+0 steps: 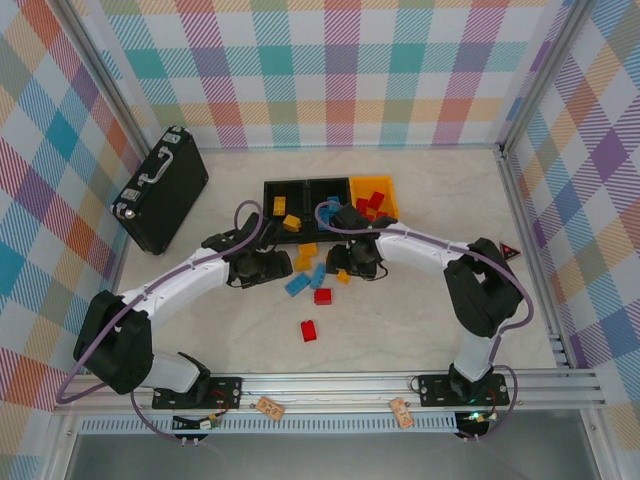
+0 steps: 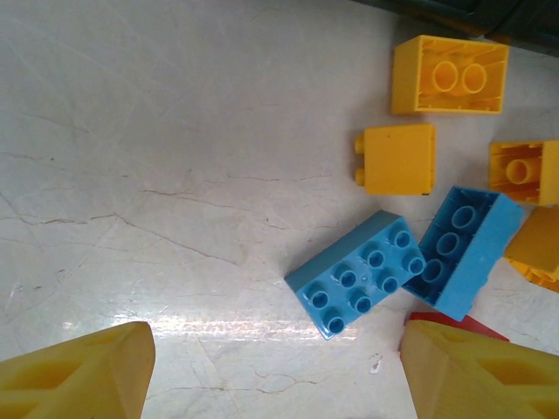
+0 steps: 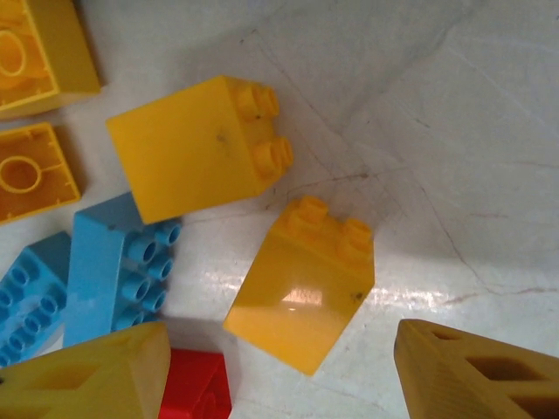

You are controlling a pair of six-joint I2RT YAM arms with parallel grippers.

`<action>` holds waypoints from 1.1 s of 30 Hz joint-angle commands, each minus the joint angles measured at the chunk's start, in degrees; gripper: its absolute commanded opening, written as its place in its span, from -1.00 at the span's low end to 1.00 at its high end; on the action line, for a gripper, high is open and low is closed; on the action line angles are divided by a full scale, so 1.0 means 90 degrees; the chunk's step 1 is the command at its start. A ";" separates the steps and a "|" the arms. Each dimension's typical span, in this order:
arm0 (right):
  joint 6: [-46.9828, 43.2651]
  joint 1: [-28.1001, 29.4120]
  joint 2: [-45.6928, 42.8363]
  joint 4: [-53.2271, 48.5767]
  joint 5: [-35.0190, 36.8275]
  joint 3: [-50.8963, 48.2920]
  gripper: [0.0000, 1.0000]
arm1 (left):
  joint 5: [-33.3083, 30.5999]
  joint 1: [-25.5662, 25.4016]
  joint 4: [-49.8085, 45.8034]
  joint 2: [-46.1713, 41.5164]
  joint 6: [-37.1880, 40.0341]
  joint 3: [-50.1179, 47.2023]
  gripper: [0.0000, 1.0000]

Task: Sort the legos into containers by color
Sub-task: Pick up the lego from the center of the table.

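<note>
**Fingertips (image 3: 87, 375) astride the loose legos (image 1: 308, 268): which brick lies in which gap**

Right gripper (image 3: 279, 388): pads spread, nothing between them. One yellow brick (image 3: 301, 292) lies on the table (image 3: 454, 113) just ahead of the gap and in line with it. Its studs point away, and its long axis slants from lower left to upper right, oblique to the line joining the pads. A red brick (image 3: 196, 384) sits just beside one pad.

Left gripper (image 2: 279, 384): likewise spread and empty. A blue brick (image 2: 358, 275), studs up, lies ahead and toward the right-hand finger. Its long axis is diagonal, and one end touches a second blue brick (image 2: 467, 253) lying on its side.

From above, the two grippers flank the pile, with the bins just beyond it. Yellow bricks lie in the left black bin (image 1: 268, 190) and red ones in the yellow bin (image 1: 392, 200).

Judgement: each arm is nearest its own brick. Either pick probably needs a wrist turn first, to square the pads across the brick's short width.
</note>
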 commanded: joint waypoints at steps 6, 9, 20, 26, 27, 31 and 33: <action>0.0172 -0.0038 0.0634 -0.0304 0.0303 0.0342 0.14 | -0.0014 -0.0066 0.0155 0.0009 -0.0186 -0.0140 0.48; 0.0126 -0.0038 0.0595 -0.0328 0.0428 0.0296 -0.08 | -0.0023 -0.0061 0.0170 0.0044 -0.0193 -0.0162 0.48; -0.0348 -0.0027 -0.0285 -0.0512 0.0667 0.0199 -0.45 | -0.0210 -0.0066 0.0234 -0.0319 -0.0594 -0.0505 0.48; -0.0787 0.0035 -0.0229 -0.0627 0.0337 0.0973 -0.43 | -0.0624 -0.0066 -0.0067 -0.1003 -0.1192 -0.1072 0.45; -0.0850 0.0048 -0.0143 -0.0628 0.0268 0.1145 -0.43 | -0.0680 -0.0062 -0.0114 -0.1178 -0.1288 -0.1197 0.45; -0.1074 0.0089 0.0337 -0.0671 -0.0033 0.1974 -0.42 | -0.0807 -0.0066 -0.0318 -0.1837 -0.1590 -0.1643 0.44; -0.1150 0.0109 0.0629 -0.0696 -0.0205 0.2438 -0.42 | -0.0787 -0.0061 -0.0371 -0.2094 -0.1702 -0.1819 0.44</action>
